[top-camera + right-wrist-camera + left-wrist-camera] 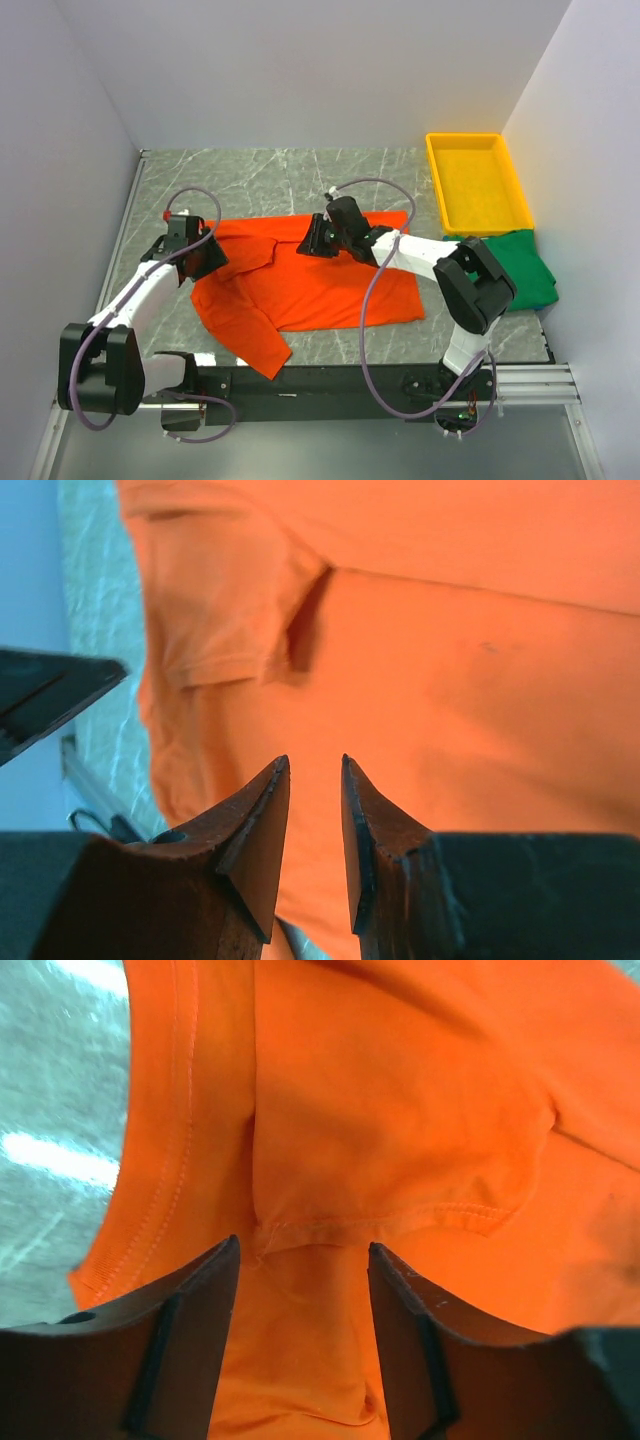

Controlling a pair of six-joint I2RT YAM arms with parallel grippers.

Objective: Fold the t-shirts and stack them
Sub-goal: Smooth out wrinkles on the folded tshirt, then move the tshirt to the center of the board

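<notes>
Barely folded orange-red t-shirt (320,290); far-right green t-shirt (525,270) untouched. Held left gripper (303,1250) half open, right gripper (315,765) nearly closed, grasp unclear.

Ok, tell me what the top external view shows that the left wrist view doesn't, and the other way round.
Only the top external view: the green t-shirt beside the yellow tray, the right gripper over the orange t-shirt near its far edge, and that shirt's whole outline. Only the left wrist view: a stitched seam close up, just beyond the left gripper and its open fingers. Both: the orange t-shirt and the marbled table.
</notes>
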